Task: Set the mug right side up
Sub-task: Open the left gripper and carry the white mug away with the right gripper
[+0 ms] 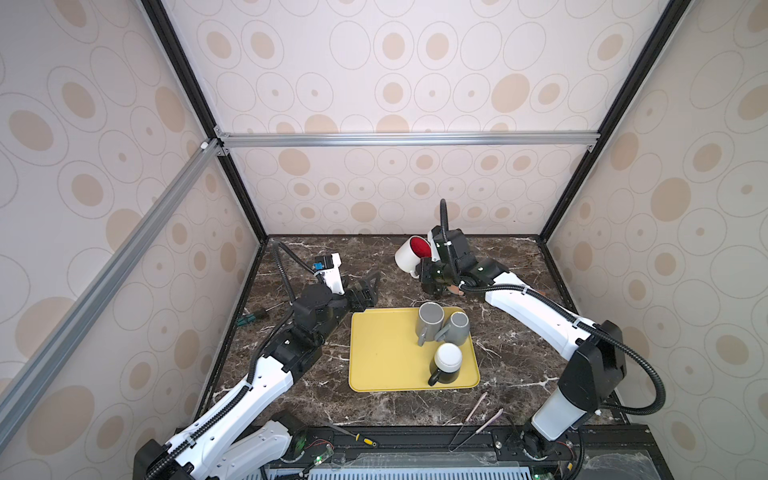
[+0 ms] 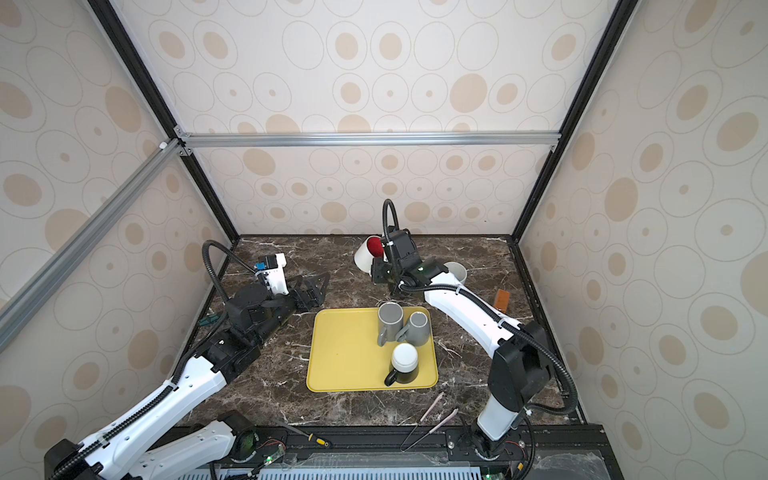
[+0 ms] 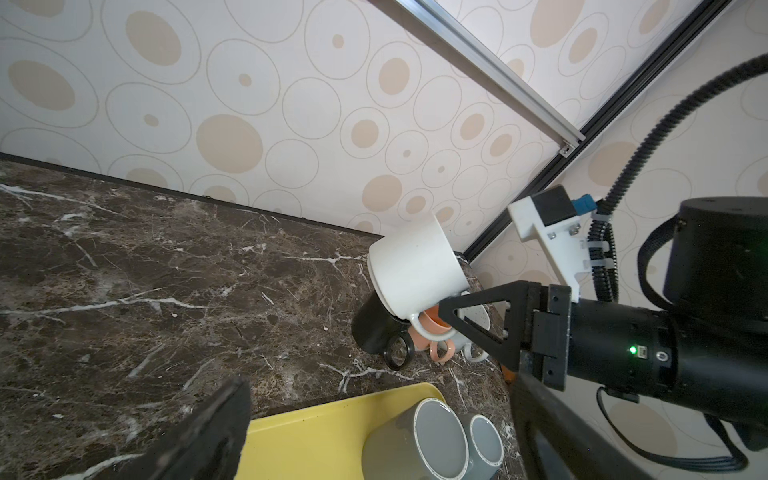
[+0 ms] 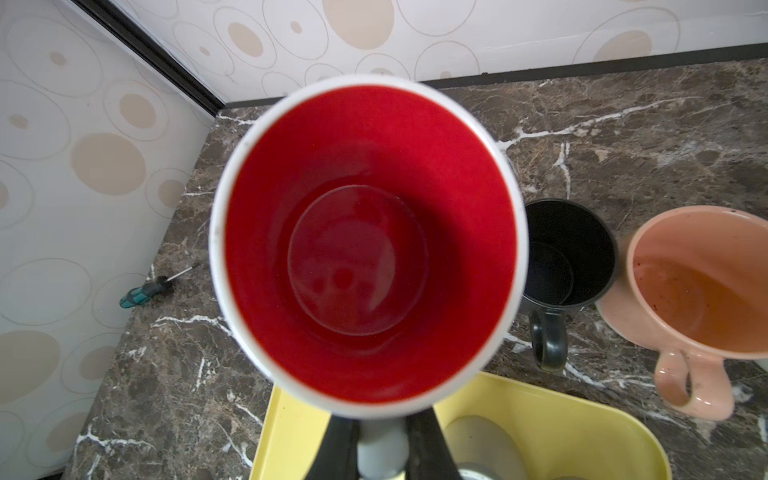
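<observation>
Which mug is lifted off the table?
The white mug with red inside: gripped by its handle in the right end effector, it alone hangs above the table.

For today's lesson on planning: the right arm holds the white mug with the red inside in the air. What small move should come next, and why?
Probably roll the wrist until the rim sits level. The right gripper, jaws shut on the handle, holds the white ceramic mug with the red inside tilted above the dark marble tabletop; set down now, it might tip.

A yellow tray lies mid-table, a green-handled screwdriver by the left wall, tongs near the front edge.
</observation>
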`<state>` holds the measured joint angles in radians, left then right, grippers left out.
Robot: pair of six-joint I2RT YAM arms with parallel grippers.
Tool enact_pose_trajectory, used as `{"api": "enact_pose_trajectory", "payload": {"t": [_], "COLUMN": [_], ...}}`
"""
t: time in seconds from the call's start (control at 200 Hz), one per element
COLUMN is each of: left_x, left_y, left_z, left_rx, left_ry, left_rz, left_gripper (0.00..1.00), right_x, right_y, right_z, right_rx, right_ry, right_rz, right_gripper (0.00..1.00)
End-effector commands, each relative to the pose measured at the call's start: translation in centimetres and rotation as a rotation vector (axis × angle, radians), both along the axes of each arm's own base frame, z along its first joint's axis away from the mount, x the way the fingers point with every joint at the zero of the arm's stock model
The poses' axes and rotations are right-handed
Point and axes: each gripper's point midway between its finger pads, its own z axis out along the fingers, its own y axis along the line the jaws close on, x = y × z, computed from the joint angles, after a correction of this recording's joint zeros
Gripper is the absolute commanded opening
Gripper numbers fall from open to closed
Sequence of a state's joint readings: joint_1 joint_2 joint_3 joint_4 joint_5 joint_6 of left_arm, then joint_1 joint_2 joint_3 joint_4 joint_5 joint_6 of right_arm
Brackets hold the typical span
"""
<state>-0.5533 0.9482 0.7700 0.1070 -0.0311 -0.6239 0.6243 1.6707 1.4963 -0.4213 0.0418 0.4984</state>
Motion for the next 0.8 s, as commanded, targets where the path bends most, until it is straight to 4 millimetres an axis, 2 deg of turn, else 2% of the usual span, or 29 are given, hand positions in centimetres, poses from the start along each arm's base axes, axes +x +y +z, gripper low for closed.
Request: {"api": "enact_pose_trajectory", "payload": {"t": [0.0,0.32,0.56,0.795], "left_x": [0.1,0.2,0.2,0.2], "left_y": [0.2,0.3,0.4,0.5], "left_z": [0.9,0.1,-0.4,-0.8], "left_rx": [-0.007,0.014,0.028,0.032], "left_ry": [-0.035,-0.024,-0.019,-0.011], "left_rz": [0.003,0.010,0.016,0.020], "left_gripper": [0.97,0.97,0.97,0.97], "right_x": [1.3,2.2,2.8,3.4], "right_y": [0.8,1.1,1.0,1.4], "right_z": [3.0,-0.2,-2.0,-4.8], "right_rx": [0.010,-0.085,-0.155,-0.210], "right_ry": [-0.103,-0.066,-0.054,-0.019], "right_rz": [0.000,-0.008,-0.015,-0.016], "right_gripper": [0.00,0.00,0.00,0.00]}}
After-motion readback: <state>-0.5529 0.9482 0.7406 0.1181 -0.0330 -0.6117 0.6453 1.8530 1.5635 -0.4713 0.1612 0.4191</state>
